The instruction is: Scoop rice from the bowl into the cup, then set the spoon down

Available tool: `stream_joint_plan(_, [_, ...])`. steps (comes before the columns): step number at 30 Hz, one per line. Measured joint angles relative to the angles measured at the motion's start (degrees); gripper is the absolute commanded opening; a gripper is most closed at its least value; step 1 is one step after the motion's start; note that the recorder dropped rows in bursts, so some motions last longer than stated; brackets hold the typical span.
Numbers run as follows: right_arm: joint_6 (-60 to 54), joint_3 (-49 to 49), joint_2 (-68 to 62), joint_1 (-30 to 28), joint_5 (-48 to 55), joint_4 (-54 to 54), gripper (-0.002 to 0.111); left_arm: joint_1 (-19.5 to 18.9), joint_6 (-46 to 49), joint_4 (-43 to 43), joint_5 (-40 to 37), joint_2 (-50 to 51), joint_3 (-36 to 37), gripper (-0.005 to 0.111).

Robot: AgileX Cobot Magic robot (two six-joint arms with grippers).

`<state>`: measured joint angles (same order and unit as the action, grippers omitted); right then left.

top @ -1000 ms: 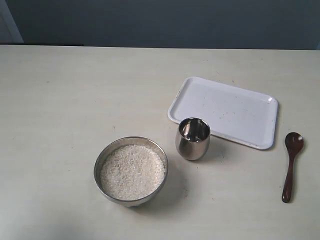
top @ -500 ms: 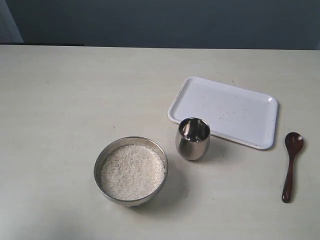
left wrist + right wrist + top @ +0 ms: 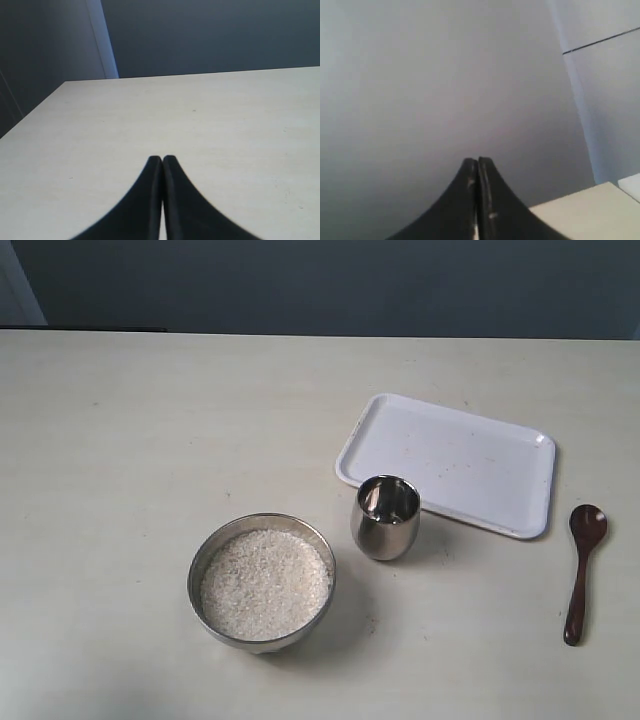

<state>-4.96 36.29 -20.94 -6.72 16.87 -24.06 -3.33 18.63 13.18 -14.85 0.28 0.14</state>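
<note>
In the exterior view a wide steel bowl (image 3: 197,570) sits near the front of the table, filled with white rice (image 3: 265,583). Just right of it stands the small shiny steel cup (image 3: 386,517). The dark wooden spoon (image 3: 580,570) lies alone on the table at the far right, its oval end toward the back. Neither arm shows in the exterior view. My left gripper (image 3: 161,159) is shut and empty over bare table. My right gripper (image 3: 477,161) is shut and empty, facing a grey wall, with only a table corner (image 3: 590,210) in its view.
A white rectangular tray (image 3: 447,463) lies behind the cup, between it and the spoon. The pale table (image 3: 130,440) runs back to a dark wall.
</note>
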Motion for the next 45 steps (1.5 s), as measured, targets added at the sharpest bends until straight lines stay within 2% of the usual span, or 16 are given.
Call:
stream_joint_plan(2, [-6.16, 7.10, -9.45, 1.04, 6.52, -1.72, 0.002, 0.00, 0.00, 0.00, 0.00, 0.00, 0.00, 0.001])
stream_joint_plan(3, [-7.99, 9.85, -13.43, 1.39, 9.17, -2.51, 0.008, 0.00, 0.00, 0.00, 0.00, 0.00, 0.00, 0.001])
stream_joint_plan(4, [-9.70, 13.21, -18.50, 1.82, 12.55, -3.06, 0.015, 0.00, 0.00, 0.00, 0.00, 0.00, 0.00, 0.001])
stream_joint_plan(5, [-10.84, 17.06, -23.53, 2.22, 15.86, -3.17, 0.034, 0.00, 0.00, 0.00, 0.00, 0.00, 0.00, 0.001])
stream_joint_plan(7, [-12.47, 24.83, -38.40, 3.44, 23.94, -2.93, 0.047, 0.00, 0.00, 0.00, 0.00, 0.00, 0.00, 0.001])
stream_joint_plan(12, [-9.99, 32.66, -57.85, 5.23, 38.18, 0.40, 0.048, 0.00, 0.00, 0.00, 0.00, 0.00, 0.00, 0.001])
stream_joint_plan(16, [-1.49, 33.49, -69.46, 7.66, 48.68, 7.46, 0.048, 0.00, 0.00, 0.00, 0.00, 0.00, 0.00, 0.001])
stream_joint_plan(18, [2.20, 32.59, -72.49, 9.45, 50.77, 11.75, 0.048, 0.00, 0.00, 0.00, 0.00, 0.00, 0.00, 0.001])
stream_joint_plan(23, [12.05, 27.10, -73.67, 15.69, 49.36, 17.54, 0.048, -0.31, 0.00, 0.00, 0.00, 0.00, 0.00, 0.001])
stream_joint_plan(28, [21.42, 17.15, -71.61, 22.96, 40.21, 17.91, 0.048, -2.33, 0.00, 0.00, 0.00, 0.00, 0.00, 0.001])
stream_joint_plan(29, [24.75, 12.75, -70.92, 25.09, 35.85, 17.81, 0.048, -2.72, 0.00, 0.00, 0.00, 0.00, 0.00, 0.001])
stream_joint_plan(31, [28.52, 7.37, -70.11, 26.10, 29.80, 17.81, 0.048, -2.97, 0.00, 0.00, 0.00, 0.00, 0.00, 0.001])
stream_joint_plan(35, [33.03, 1.05, -68.96, 26.31, 24.74, 19.30, 0.048, -2.97, 0.00, 0.00, 0.00, 0.00, 0.00, 0.001])
stream_joint_plan(45, [41.59, -0.33, -68.96, 26.31, 22.04, 28.24, 0.048, -2.97, 0.00, 0.00, 0.00, 0.00, 0.00, 0.001])
